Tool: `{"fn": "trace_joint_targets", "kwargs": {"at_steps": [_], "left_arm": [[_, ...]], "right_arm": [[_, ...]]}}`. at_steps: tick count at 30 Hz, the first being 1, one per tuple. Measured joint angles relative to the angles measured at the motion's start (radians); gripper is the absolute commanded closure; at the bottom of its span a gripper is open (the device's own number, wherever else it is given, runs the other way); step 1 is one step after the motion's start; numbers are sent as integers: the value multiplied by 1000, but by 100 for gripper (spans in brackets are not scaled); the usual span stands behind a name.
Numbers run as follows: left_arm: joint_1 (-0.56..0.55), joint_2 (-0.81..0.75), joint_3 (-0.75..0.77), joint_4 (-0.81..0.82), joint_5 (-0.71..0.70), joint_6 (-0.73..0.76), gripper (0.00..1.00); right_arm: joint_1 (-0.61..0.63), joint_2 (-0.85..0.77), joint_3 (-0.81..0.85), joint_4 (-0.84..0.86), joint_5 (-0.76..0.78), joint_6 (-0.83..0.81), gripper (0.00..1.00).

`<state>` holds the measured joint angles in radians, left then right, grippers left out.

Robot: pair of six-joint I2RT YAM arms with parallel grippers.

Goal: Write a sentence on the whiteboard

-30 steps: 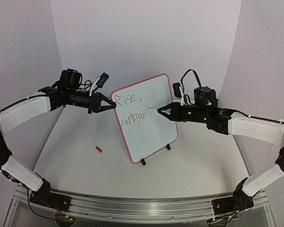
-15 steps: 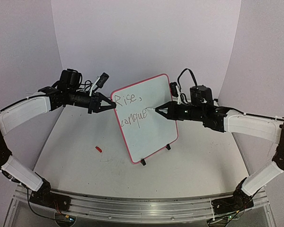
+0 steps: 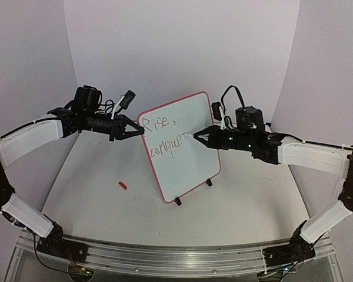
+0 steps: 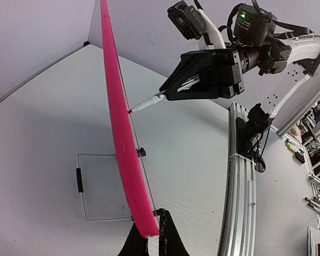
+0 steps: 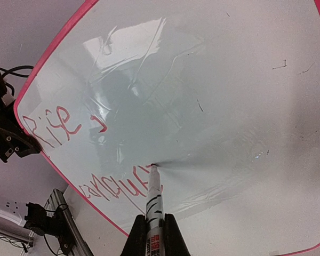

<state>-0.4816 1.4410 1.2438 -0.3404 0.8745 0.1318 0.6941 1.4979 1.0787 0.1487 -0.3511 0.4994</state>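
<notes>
The whiteboard [image 3: 185, 155] stands tilted on small black feet at the table's middle. My left gripper [image 3: 139, 130] is shut on its upper left rim; in the left wrist view the pink rim [image 4: 120, 133] runs down between my left gripper's [image 4: 149, 236] jaws. My right gripper [image 3: 200, 137] is shut on a white marker [image 5: 153, 205], whose tip touches the board [image 5: 218, 101] just after the last letter. The sentence [image 3: 165, 136] reads "Rise," above "conque"; in the right wrist view the lettering [image 5: 114, 186] looks red. The marker [image 4: 149, 101] also shows in the left wrist view.
A small red marker cap [image 3: 123, 185] lies on the table left of the board. An aluminium rail [image 3: 165, 254] runs along the near edge. White walls close in the back and sides. A thin rectangular wire frame is behind the board.
My right arm has shifted slightly up and left, with the marker tip staying on the board after "conque". The left arm and the board have not moved.
</notes>
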Motion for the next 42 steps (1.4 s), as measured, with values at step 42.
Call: {"fn": "trace_joint_targets", "kwargs": {"at_steps": [42], "left_arm": [[0,0,0,0,3,2,100]], "right_arm": [[0,-21,-41,8,23,28,100]]}}
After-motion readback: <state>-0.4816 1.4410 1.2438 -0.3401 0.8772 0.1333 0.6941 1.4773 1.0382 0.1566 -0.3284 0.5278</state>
